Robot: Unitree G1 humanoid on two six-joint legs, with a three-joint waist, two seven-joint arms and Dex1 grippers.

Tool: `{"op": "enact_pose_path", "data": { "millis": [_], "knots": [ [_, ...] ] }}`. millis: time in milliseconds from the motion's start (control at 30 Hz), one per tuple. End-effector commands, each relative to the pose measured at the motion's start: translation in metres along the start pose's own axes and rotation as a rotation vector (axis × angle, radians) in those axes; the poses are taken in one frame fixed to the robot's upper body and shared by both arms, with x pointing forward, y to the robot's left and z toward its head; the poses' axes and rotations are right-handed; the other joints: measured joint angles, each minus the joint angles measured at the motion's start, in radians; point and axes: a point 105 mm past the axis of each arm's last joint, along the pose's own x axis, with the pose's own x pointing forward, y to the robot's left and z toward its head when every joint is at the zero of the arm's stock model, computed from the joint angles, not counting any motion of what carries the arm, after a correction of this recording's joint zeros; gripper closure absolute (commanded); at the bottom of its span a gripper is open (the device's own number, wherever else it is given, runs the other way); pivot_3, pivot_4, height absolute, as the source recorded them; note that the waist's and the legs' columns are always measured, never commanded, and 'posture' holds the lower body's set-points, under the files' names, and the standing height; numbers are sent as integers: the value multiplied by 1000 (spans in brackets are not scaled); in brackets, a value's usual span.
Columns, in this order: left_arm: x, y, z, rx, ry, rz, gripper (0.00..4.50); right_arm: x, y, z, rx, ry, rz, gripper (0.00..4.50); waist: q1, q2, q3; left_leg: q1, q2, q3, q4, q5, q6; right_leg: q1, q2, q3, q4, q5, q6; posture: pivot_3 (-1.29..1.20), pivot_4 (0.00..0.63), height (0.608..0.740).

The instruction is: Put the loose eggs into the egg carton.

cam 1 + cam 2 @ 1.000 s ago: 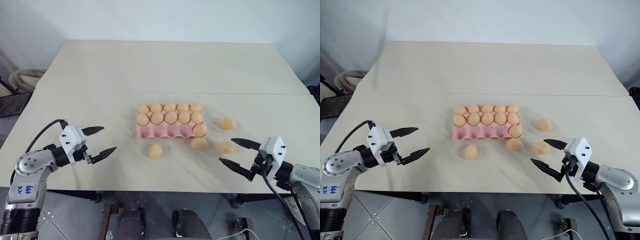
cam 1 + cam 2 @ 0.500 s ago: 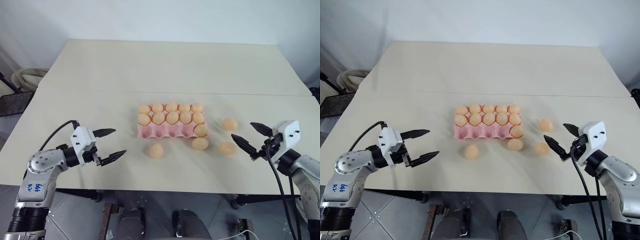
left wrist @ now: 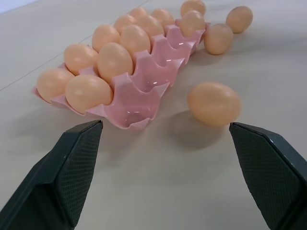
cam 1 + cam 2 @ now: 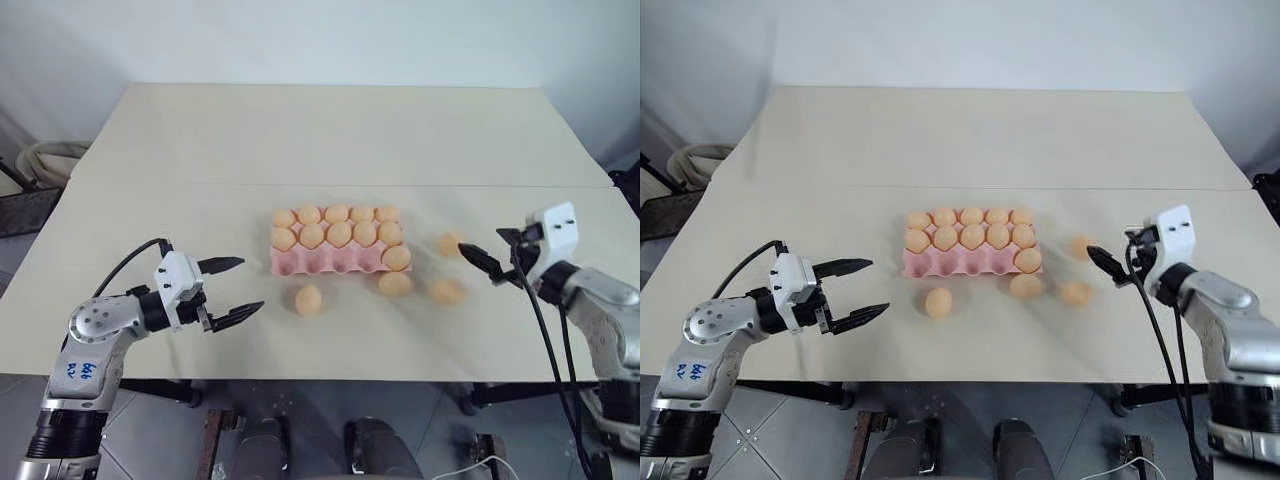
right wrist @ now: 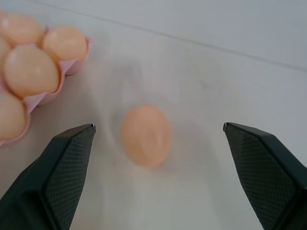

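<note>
Both tools, left tool (image 4: pixel 232 289) and right tool (image 4: pixel 1110 264), wide apart and empty; egg carton (image 3: pixel 144 91) front cups in plain view.

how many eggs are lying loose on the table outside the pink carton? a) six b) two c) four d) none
c: four loose eggs lie on the table, two in front of the egg carton and two to its right.

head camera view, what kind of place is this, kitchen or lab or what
Probably a lab or test room, not a kitchen: a plain pale table against a bare wall, holding an egg carton and loose eggs, with a coiled hose on the floor beside it.
</note>
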Motion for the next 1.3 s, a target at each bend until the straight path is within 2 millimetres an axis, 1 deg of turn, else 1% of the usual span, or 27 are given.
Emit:
{"op": "enact_pose_path", "data": {
  "millis": [33, 133, 200, 233, 300, 400, 467, 500, 567, 600, 700, 733, 800, 867, 900, 967, 1033, 1133, 1200, 1233, 1300],
  "knots": [
    [4, -5, 12, 12, -46, -30, 5, 10, -3, 4, 21, 66, 4, 0, 3, 0, 0, -1, 0, 0, 0, 0, 0, -1, 0, 0, 0, 0, 0, 0, 150, 740],
    [6, -6, 12, 13, -47, -29, 5, 21, -3, 0, 2, 116, 16, 0, 6, 0, 0, -2, 0, 0, -1, -1, 0, -2, 0, 0, -1, 0, 0, 0, 150, 740],
    [6, -6, 13, 12, -50, -27, 5, 29, -8, -7, -16, 140, -12, 0, 7, 0, 0, -2, 0, 0, -2, -1, 0, -2, 0, 0, -2, 0, 0, 0, 150, 740],
    [7, -7, 12, 12, -51, -26, 1, 32, -12, -10, -20, 149, -31, 190, 7, 0, 0, -3, 0, 0, -2, -1, 0, -2, 0, -1, -2, 0, 0, 0, 150, 740],
    [7, -7, 12, 13, -51, -24, 0, 36, -14, -13, -26, 153, -31, 644, 8, 0, 0, -3, 0, 0, -1, -1, 1, -2, 0, -1, -3, 0, 0, 0, 150, 740],
    [6, -5, 13, 18, -52, -9, 0, 37, -13, -12, -34, 140, -15, 1645, 7, 0, 0, -3, 0, 0, -1, -1, 1, -2, 0, -1, -3, 0, 0, 0, 150, 740],
    [5, -3, 13, 20, -53, 6, 0, 37, -9, -6, -51, 104, 19, 2450, 6, 0, 0, -3, 0, 0, -1, -1, 1, -2, 0, -1, -2, 0, 0, 0, 150, 740],
    [4, -2, 13, 20, -54, 16, 0, 35, -1, 3, -79, 59, 70, 2711, 4, 0, 0, -3, 0, 0, -1, -1, 1, -2, 0, -1, -2, 0, 0, 0, 150, 740],
    [2, 0, 12, 17, -54, 35, 0, 31, 15, 20, -109, -23, 153, 2711, 2, 0, 0, -3, 0, 0, -1, -1, 1, -2, 0, -1, -1, 0, 0, 0, 150, 740],
    [1, 1, 12, 16, -53, 41, 0, 30, 19, 24, -118, -46, 177, 2711, 1, 0, 0, -3, 0, 0, -1, -1, 1, -2, 1, 0, -1, 0, 0, 0, 150, 740],
    [-7, 5, 6, 0, -39, 86, 0, 27, 67, 46, -128, -105, 371, 2711, -4, 0, 0, -2, 0, 0, -1, -1, 1, -2, 1, 0, 0, 0, 0, 0, 150, 740],
    [-10, 7, 5, -6, -36, 99, 0, 27, 79, 51, -127, -113, 412, 2711, -6, 0, 0, -2, 1, 0, -1, -1, 1, -2, 1, 0, 0, 0, 0, 0, 150, 740],
    [-14, 9, 1, -14, -23, 116, 0, 28, 99, 54, -125, -104, 471, 2711, -7, 0, 0, -2, 1, 0, -1, -1, 0, -2, 1, 0, 0, 0, 0, 0, 150, 740],
    [-19, 12, -5, -19, -1, 136, 0, 33, 121, 50, -130, -62, 517, 2711, -6, 0, 0, -2, 1, 0, 0, -1, 0, -2, 1, -1, 0, 0, 0, 0, 150, 740],
    [-20, 13, -7, -20, 3, 143, 0, 37, 129, 47, -129, -38, 523, 2711, -7, 0, 0, -2, 1, 0, 0, -1, 0, -2, 1, 0, -1, 0, 0, 0, 150, 740],
    [-20, 13, -7, -18, 0, 147, 0, 44, 138, 42, -129, -6, 518, 2711, -7, 0, 0, -2, 1, 0, -1, -1, 0, -2, 0, 0, -1, 0, 0, 0, 150, 740],
    [-18, 12, -6, -15, -5, 148, 0, 48, 142, 36, -138, 32, 515, 2711, -4, 0, 0, -3, 1, 0, -1, -3, -3, -3, 0, 0, -1, 0, 0, 0, 150, 740],
    [-17, 11, -4, -10, -11, 150, 0, 51, 139, 31, -157, 54, 485, 2711, 4, 0, 0, -9, 0, 0, -1, -2, -1, -10, -1, -1, -1, 0, 0, 0, 150, 740],
    [-16, 11, -2, -8, -17, 151, 0, 51, 135, 30, -153, 60, 472, 2276, 6, 0, 0, -17, 0, 0, 0, -1, 0, -18, -1, -1, 0, 0, 0, 0, 150, 740],
    [-16, 10, -2, -8, -20, 151, 0, 51, 133, 30, -152, 59, 470, 2029, 6, 0, 0, -17, 0, 0, 0, -1, 0, -18, -1, -1, 0, 0, 0, 0, 150, 740],
    [-15, 10, -1, -7, -23, 149, 0, 44, 134, 37, -145, 27, 504, 1356, 6, 0, 0, -17, 0, 0, 0, -1, 0, -18, -1, -2, 0, 0, 0, 0, 150, 740]
  ]
}}
